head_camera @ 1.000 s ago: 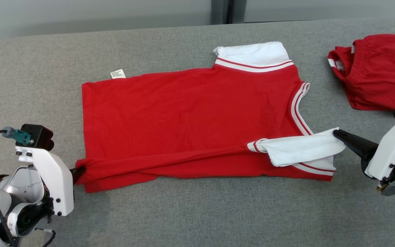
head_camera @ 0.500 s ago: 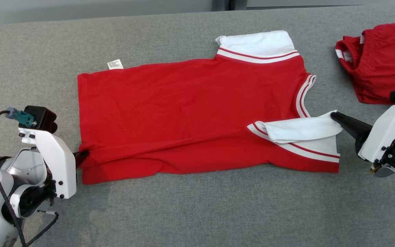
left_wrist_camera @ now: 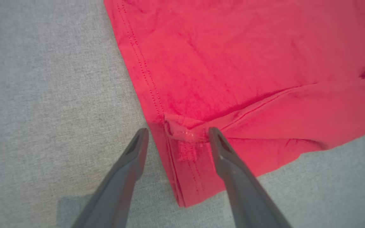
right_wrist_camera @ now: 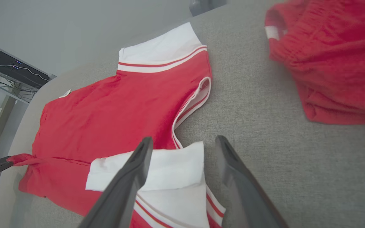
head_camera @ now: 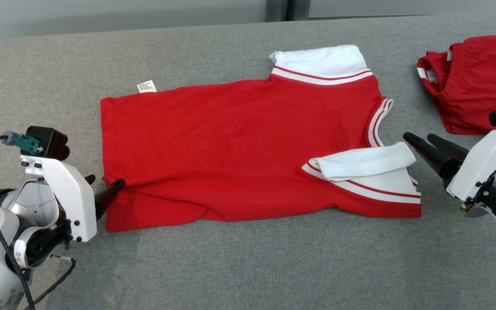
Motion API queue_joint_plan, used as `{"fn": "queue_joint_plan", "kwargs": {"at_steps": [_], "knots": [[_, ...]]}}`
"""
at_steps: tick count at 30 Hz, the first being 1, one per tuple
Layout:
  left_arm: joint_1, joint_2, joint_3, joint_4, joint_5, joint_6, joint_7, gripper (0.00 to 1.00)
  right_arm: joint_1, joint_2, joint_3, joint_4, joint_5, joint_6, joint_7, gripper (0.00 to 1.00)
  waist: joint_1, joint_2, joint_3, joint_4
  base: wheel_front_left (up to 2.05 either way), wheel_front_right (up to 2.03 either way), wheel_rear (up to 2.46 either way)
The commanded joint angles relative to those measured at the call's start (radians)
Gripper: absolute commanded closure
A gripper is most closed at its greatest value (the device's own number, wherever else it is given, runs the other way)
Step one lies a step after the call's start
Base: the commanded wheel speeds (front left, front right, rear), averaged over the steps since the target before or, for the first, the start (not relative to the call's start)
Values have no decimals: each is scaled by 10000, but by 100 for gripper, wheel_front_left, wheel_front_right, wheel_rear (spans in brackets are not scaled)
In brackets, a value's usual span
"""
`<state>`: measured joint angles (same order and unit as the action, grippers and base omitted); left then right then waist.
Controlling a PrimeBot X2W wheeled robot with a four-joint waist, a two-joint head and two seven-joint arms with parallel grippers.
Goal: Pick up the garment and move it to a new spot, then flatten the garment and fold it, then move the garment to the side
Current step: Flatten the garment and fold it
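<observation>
My left pincer [left_wrist_camera: 177, 133] stands wide open and holds nothing, its 2 fingers astride the shirt's [head_camera: 239, 146] folded hem. My right pincer [right_wrist_camera: 184, 139] gapes empty over the sleeve [head_camera: 364, 161]. The shirt lies on the grey surface [head_camera: 248, 267].

Grey fabric tabletop [head_camera: 230, 267]. Red garment [head_camera: 239, 142], white sleeves, lies flat at centre, near edge folded over. Second red piece [head_camera: 476, 82] bunched far right, apart.
</observation>
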<state>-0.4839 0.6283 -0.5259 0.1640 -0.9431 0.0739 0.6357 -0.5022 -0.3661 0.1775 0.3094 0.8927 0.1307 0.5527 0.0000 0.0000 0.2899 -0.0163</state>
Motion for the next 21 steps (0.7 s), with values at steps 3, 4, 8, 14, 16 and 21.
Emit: {"fn": "queue_joint_plan", "kwargs": {"at_steps": [3, 4, 8, 14, 16, 21], "knots": [[-93, 12, 33, 43, 53, -34, -109, 0, 33, -144, 101, 84, 169, 4, -232, 0, 0, 0, -102, -7, 0, 0, 0], [-61, 22, 27, 41, 55, -35, -106, 0, 51, -179, 122, 74, 208, 4, -341, 0, 0, 0, -131, -10, 0, 0, 0], [133, 79, 67, -75, 96, 25, -314, 0, 209, -331, 196, 21, 430, 4, -764, 0, 0, 0, -302, -45, 0, 0, 0], [674, 210, 180, -576, 228, 256, -796, 0, 690, -623, 251, -105, 693, 4, -1192, 0, 0, 0, -611, -120, 0, 0, 0], [950, 259, 222, -798, 322, 390, -1027, 0, 917, -706, 251, -132, 783, 4, -1301, 0, 0, 0, -715, -146, 0, 0, 0], [1711, 187, 285, -1293, 277, 728, -1471, 0, 1544, -720, 238, -120, 963, 4, -1413, 0, 0, 0, -941, -183, 0, 0, 0]]}}
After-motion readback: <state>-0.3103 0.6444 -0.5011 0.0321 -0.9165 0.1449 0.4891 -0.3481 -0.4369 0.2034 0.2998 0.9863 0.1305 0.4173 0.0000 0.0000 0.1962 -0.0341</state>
